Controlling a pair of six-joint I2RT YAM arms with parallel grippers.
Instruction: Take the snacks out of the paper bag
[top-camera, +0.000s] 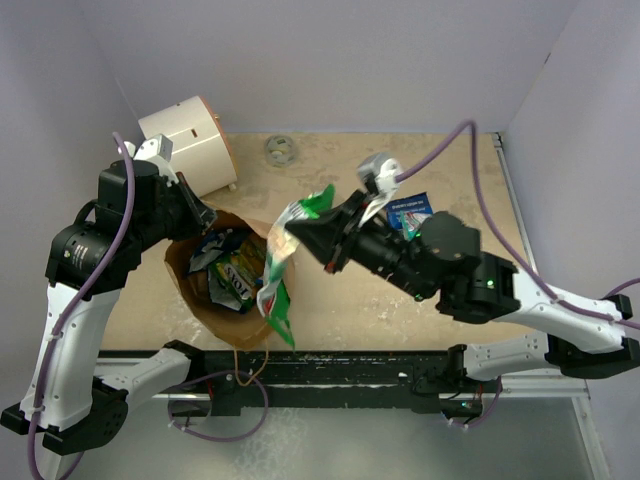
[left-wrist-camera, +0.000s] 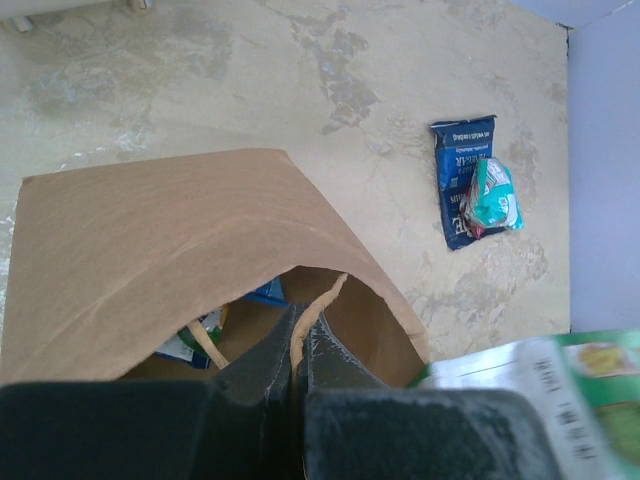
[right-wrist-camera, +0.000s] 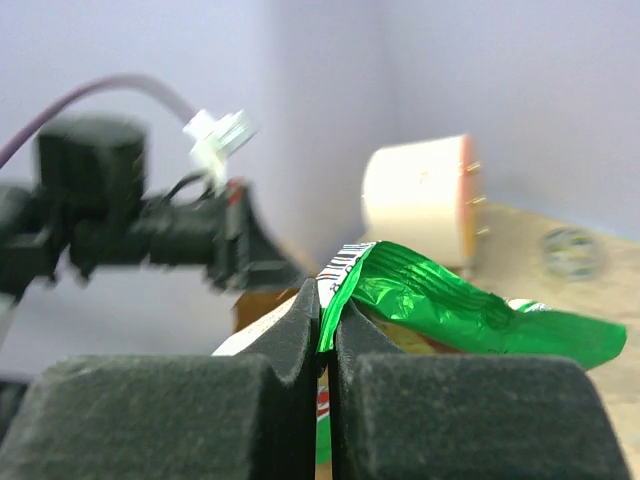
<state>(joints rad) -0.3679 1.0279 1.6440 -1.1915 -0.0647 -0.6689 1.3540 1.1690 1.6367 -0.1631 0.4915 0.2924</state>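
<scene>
bag (left-wrist-camera: 150, 240) rim clamped tight in left gripper (left-wrist-camera: 300, 325); right gripper (right-wrist-camera: 322, 300) pinches green packet (right-wrist-camera: 450, 310) at bag's 3 o'clock.

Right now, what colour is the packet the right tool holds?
Shiny green. The right wrist view shows the packet best.

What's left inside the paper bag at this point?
Inside the paper bag a green-and-yellow packet and a bluish packet show. The green packet held by the right gripper overhangs part of the opening; anything deeper is hidden.
</scene>
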